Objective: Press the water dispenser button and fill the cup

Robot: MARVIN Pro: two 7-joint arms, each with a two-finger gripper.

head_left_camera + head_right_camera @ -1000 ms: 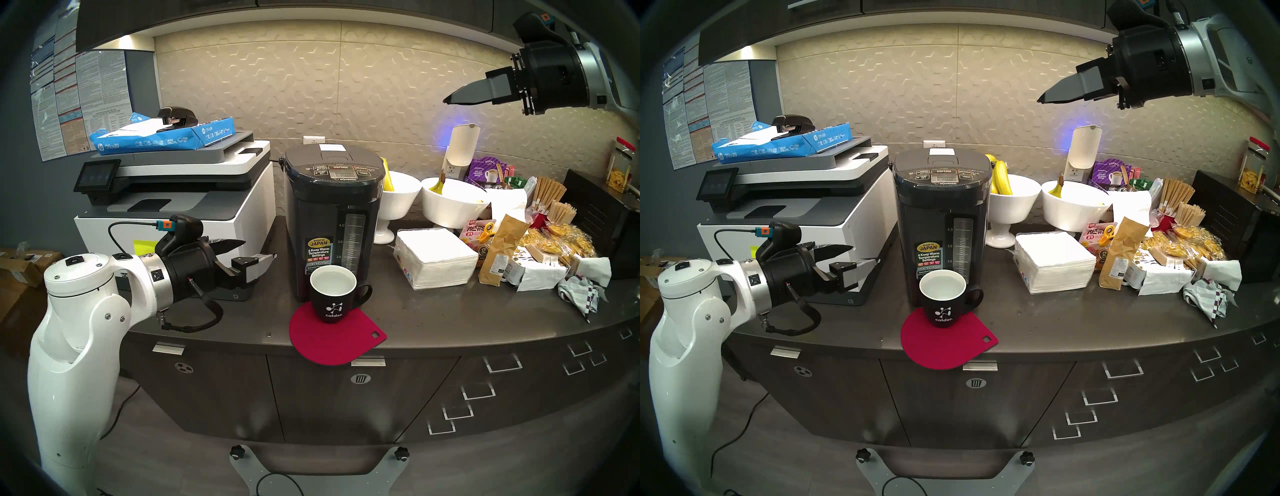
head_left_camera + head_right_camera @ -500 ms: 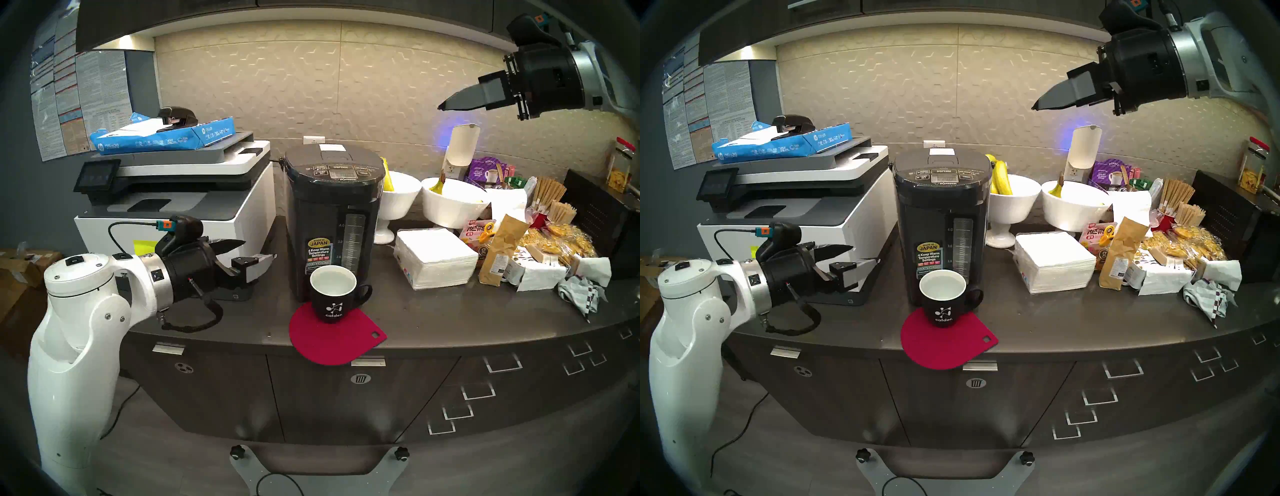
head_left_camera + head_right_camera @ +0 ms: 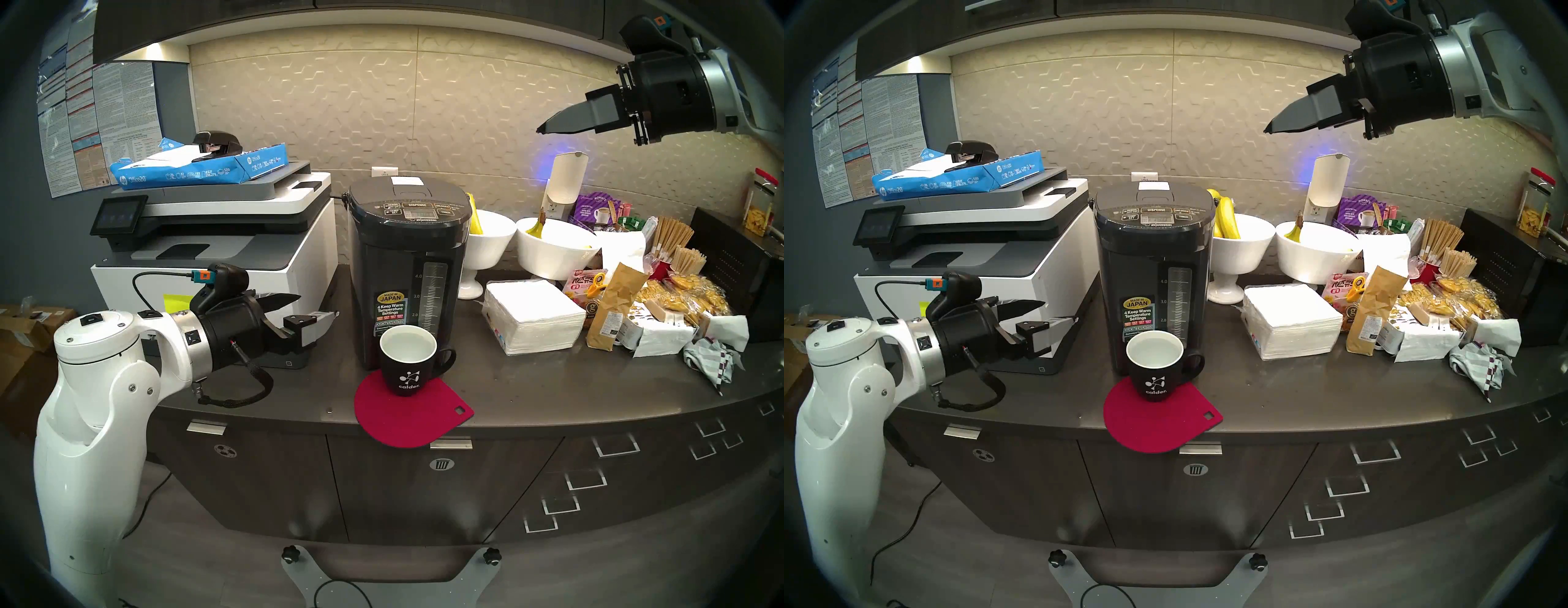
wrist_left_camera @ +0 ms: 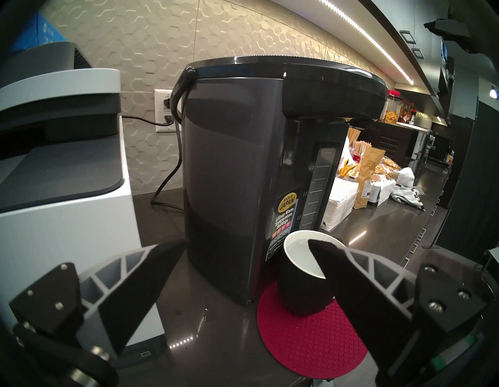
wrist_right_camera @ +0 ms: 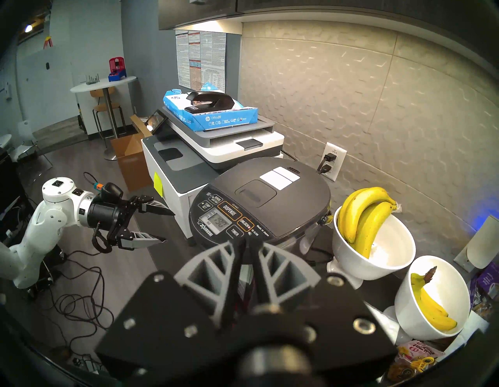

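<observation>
The right gripper (image 3: 1267, 129) has slid a little toward the left of the head view since 1 second ago, and nothing else has moved. Its 2 fingers are almost pressed together, with only a thin gap, and they hold nothing. It hangs high in the air, well above and to the right of the water dispenser (image 3: 405, 271). The DISPENSE button (image 5: 229, 212) sits on top, clear of the fingers, with open air all around it. The left gripper (image 3: 316, 308) is spread wide and empty, just beside the printer (image 3: 220, 250), near the dispenser's left side. The cup (image 3: 408, 361) stands under the spout on a red mat (image 3: 413, 418) that pokes over the counter edge (image 3: 594, 418). It has water in it
</observation>
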